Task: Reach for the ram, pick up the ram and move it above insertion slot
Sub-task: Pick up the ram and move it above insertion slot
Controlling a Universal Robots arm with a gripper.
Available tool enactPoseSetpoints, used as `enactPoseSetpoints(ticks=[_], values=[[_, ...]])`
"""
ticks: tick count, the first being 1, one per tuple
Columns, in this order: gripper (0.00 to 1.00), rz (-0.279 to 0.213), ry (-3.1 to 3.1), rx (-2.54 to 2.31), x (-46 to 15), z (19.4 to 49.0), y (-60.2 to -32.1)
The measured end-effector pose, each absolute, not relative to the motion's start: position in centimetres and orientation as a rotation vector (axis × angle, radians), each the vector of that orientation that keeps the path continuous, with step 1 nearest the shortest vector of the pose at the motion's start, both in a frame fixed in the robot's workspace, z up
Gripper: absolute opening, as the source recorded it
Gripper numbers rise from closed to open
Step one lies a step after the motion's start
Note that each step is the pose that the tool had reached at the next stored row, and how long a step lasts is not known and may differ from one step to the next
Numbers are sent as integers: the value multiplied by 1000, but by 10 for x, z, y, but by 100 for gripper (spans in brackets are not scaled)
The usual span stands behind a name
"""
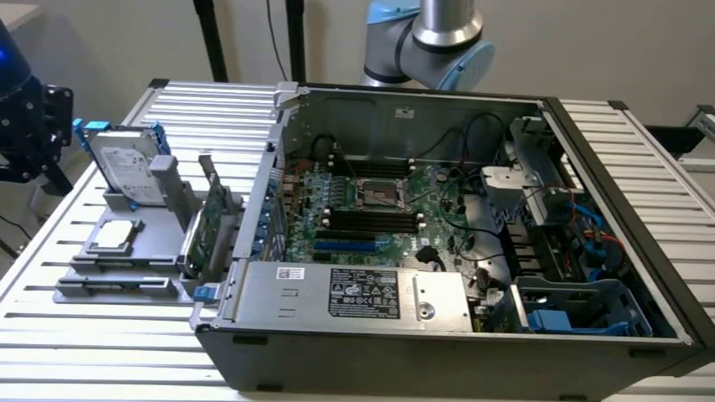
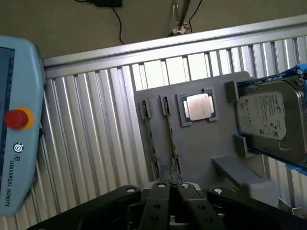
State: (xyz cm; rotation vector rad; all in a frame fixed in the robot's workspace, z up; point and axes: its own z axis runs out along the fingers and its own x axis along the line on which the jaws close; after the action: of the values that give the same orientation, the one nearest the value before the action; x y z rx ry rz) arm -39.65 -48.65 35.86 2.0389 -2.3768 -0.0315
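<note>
Two ram sticks stand on edge in a grey holder (image 2: 201,153), seen from above as thin speckled strips: one (image 2: 149,136) further from the CPU and one (image 2: 170,136) beside it. My gripper (image 2: 172,187) hangs well above the holder, shut with nothing in it. In the wrist view its black fingertips sit just past the near end of the stick beside the CPU. The black memory slots (image 1: 369,219) lie on the motherboard (image 1: 335,188) inside the open case (image 1: 447,335). Part of my arm (image 1: 447,38) rises behind the case.
The holder (image 1: 156,251) also carries a CPU (image 2: 199,106) (image 1: 117,237) and a silver hard drive in a blue frame (image 2: 271,122) (image 1: 126,163). Green boards (image 1: 213,226) stand upright beside the case wall. A teach pendant (image 2: 17,124) lies on the slatted table (image 2: 96,139). Dark gear (image 1: 28,126) stands at the exterior view's left.
</note>
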Motion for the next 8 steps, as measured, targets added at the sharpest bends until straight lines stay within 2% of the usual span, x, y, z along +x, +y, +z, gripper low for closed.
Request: enactPoseSetpoints(ticks=[8], values=[[11, -24, -2224, 2210, -396, 359, -486]])
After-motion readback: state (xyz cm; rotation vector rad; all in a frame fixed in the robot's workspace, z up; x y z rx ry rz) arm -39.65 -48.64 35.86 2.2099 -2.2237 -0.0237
